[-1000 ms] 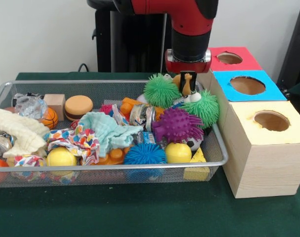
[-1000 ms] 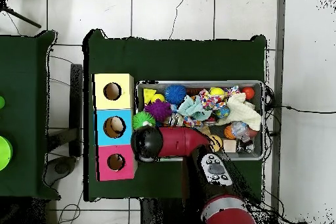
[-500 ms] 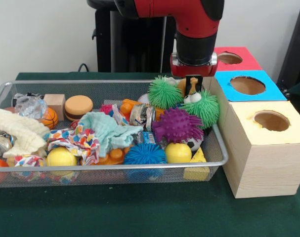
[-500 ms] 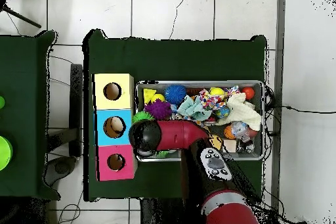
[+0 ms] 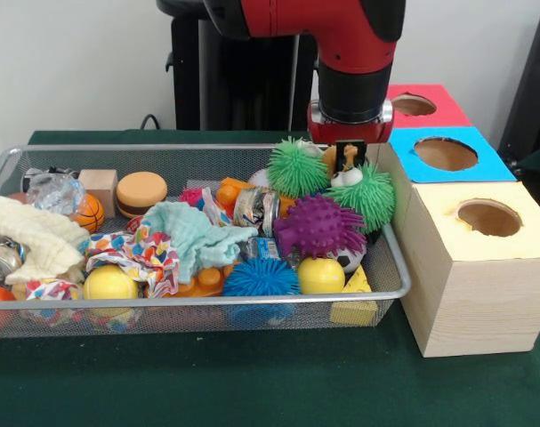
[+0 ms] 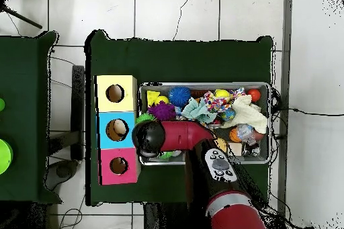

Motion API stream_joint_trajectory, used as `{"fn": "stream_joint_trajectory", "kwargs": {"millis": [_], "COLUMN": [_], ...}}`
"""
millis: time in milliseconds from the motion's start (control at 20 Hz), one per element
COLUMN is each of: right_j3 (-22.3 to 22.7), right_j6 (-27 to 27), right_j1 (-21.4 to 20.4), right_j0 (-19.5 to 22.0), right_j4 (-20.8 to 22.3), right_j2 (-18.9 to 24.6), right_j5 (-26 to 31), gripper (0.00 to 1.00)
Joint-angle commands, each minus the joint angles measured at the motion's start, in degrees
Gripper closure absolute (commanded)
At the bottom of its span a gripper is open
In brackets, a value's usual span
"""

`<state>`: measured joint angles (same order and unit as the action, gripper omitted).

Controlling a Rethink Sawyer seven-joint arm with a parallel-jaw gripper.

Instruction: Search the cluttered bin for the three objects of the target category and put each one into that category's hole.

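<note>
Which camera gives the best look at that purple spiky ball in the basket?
The front view: the purple spiky ball sits unobstructed near the wire basket's right end, spikes visible. The overhead view shows it only as a small purple blob beside the arm.

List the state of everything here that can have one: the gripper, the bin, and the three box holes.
gripper: low over the bin's far corner, shut on a small tan and white toy
wire bin: full of clutter
yellow box hole: open, unblocked
blue box hole: open, unblocked
red box hole: open, unblocked
</note>
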<state>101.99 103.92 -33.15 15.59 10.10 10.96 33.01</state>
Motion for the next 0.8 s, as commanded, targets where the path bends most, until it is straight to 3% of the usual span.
{"fn": "stream_joint_trajectory", "kwargs": {"millis": [50, 350, 800], "right_j3": [-5.77, -4.02, -2.82], "right_j6": [-0.88, -0.36, 0.52], "right_j1": [1.62, -4.95, -8.46], "right_j0": [1.13, 0.01, -0.53], "right_j4": [-0.12, -1.36, -1.44], "right_j2": [6.08, 4.81, 4.28], "right_j5": [0.92, 10.02, 14.34], "gripper": [1.0, 1.0, 1.0]}}
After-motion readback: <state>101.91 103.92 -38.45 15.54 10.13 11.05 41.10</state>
